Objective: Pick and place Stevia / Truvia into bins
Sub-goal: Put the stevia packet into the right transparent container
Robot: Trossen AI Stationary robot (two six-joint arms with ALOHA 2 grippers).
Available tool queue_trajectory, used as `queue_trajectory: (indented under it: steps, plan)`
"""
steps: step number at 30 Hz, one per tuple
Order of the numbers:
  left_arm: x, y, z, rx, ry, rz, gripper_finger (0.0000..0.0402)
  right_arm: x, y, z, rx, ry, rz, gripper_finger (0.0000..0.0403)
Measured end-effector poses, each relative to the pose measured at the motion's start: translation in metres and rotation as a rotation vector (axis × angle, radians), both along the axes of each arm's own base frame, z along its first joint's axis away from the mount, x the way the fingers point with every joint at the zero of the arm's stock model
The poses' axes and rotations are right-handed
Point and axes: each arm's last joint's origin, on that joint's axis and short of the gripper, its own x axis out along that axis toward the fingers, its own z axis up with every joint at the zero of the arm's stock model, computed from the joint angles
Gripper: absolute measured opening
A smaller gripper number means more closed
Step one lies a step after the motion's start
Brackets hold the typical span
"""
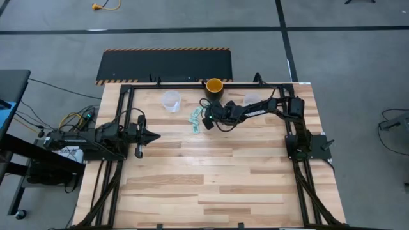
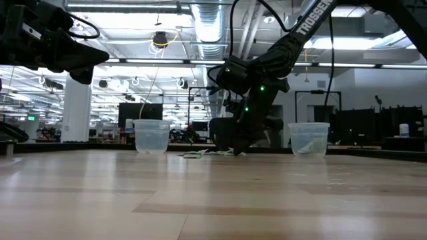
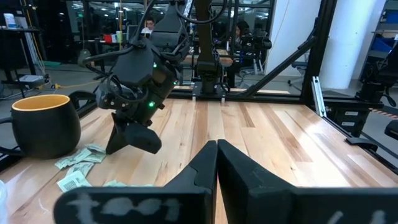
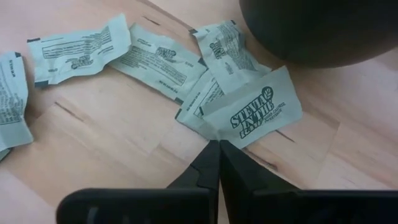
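Several light green Stevia sachets lie flat in a loose heap on the wooden table, just near of a yellow cup with a dark outside. My right gripper slants down onto the heap's right side and is shut on one sachet. Two clear cups, the bins, stand on the table: one left of the heap, the other to the right, behind my right arm. My left gripper hovers shut over the table's left side, far from the sachets. My right gripper pinches the printed sachet by its near corner between its two fingertips. The fingers slant down from the table's right. The sachet still lies low, partly on a second sachet under it.
The dark-sided cup stands close beyond the held sachet. More sachets lie toward the left clear cup. Black frame rails run along the table's left and right sides. The wide near half of the table is bare wood.
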Motion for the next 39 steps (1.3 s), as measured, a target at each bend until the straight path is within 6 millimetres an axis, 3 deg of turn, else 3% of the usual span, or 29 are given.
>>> queue_trajectory:
  steps: [9, 19, 39]
  plan:
    - [0.000, 0.000, 0.000, 0.000, 0.000, 0.000, 0.0000, 0.003, 0.013, 0.007, -0.007, -0.013, 0.032, 0.0001]
    - [0.000, 0.000, 0.000, 0.000, 0.000, 0.000, 0.0000, -0.002, 0.020, 0.048, -0.081, -0.061, 0.055, 0.0001]
    - [0.000, 0.000, 0.000, 0.000, 0.000, 0.001, 0.0000, -0.008, 0.017, 0.045, -0.065, -0.002, 0.036, 0.0001]
